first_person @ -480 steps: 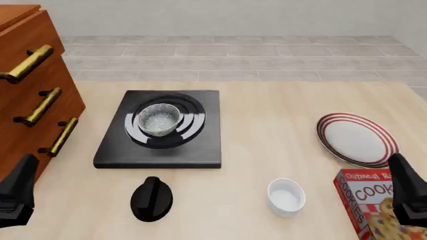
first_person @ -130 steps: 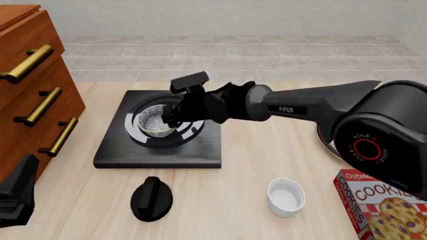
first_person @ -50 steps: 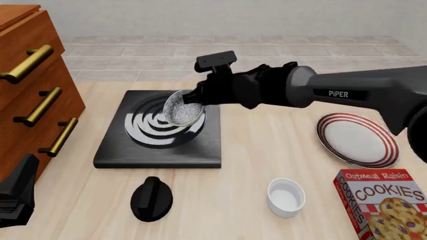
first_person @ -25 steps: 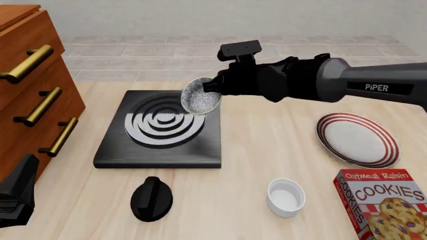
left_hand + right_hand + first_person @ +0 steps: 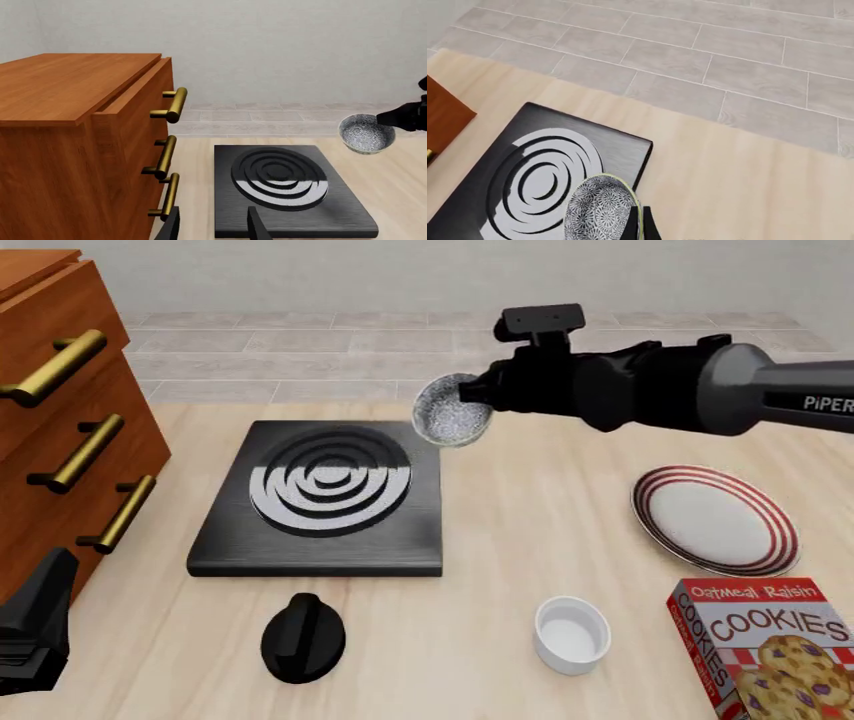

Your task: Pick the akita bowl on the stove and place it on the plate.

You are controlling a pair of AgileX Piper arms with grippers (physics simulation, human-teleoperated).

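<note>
The akita bowl hangs tilted in the air beyond the stove's far right corner, speckled inside facing the camera. My right gripper is shut on its rim, the black arm reaching in from the right. The stove, a black slab with glossy rings, has nothing on it. The red-striped plate lies on the table to the right, well apart from the bowl. In the right wrist view the bowl sits against a finger above the stove. My left gripper rests open at the near left; its wrist view shows the bowl and stove.
A wooden dresser with brass handles stands at the left. A black round knob and a white ramekin lie near the front edge. A cookie box stands at the front right, just before the plate.
The right gripper closed on the bowl on the stove, lifted it and has carried it rightward and away, past the stove's far right corner. The left arm has not moved.
</note>
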